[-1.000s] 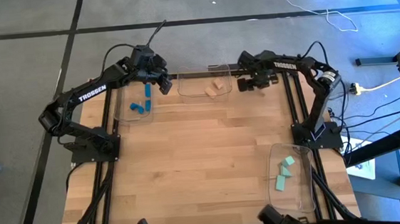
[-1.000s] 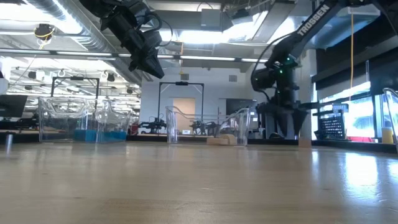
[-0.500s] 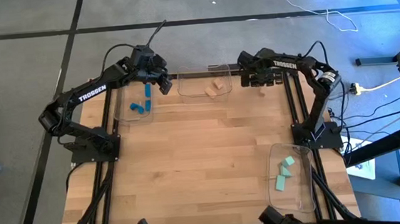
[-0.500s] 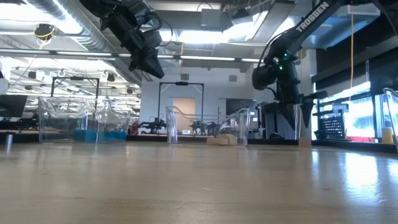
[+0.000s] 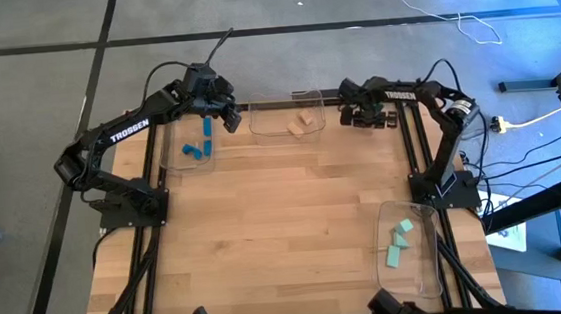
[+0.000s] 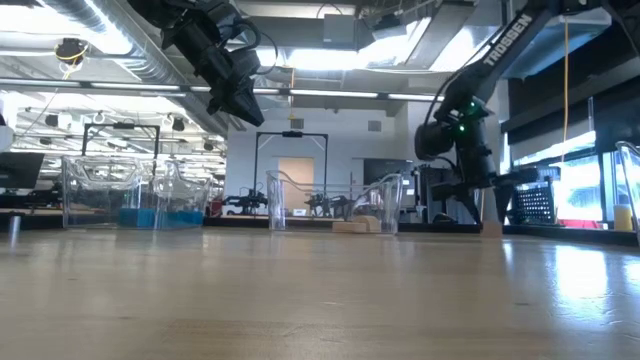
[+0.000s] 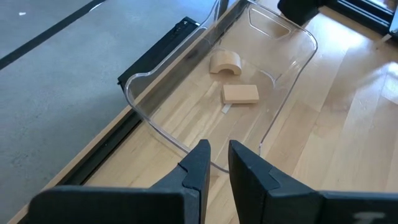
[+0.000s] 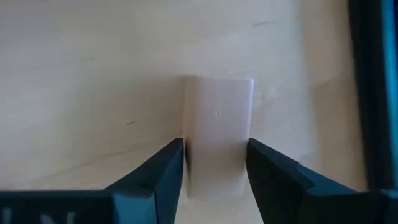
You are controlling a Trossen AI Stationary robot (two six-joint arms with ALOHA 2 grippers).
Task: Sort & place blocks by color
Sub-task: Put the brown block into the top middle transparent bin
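Observation:
My right gripper (image 8: 216,149) is low over the table's far right corner (image 5: 366,118), part open around a pale tan wood block (image 8: 217,112). That block shows in the low view (image 6: 490,228) and is hidden under the arm in the high view. My left gripper (image 5: 229,119) hangs shut and empty above the gap between two far trays (image 7: 219,155). Blue blocks (image 5: 197,149) lie in the far left tray. A wood arch (image 7: 225,62) and a wood block (image 7: 240,93) lie in the far middle tray. Mint blocks (image 5: 400,243) lie in the near right tray. My right gripper has the tan block between its two open fingers, one on each long side (image 8: 188,134), coming from above and pointing down. The block's bottom rests on the table (image 6: 490,233), and it stands upright.
Three clear plastic trays stand on the table: far left (image 5: 175,157), far middle (image 5: 276,127) and near right (image 5: 425,266). The table's middle (image 5: 275,218) is bare wood. The frame rail (image 8: 373,93) runs close beside the tan block.
My right gripper has moved a little toward the table's right edge, still low at the tan block, its fingers now on either side of it. The block has stayed in place on the table. My left arm has kept still.

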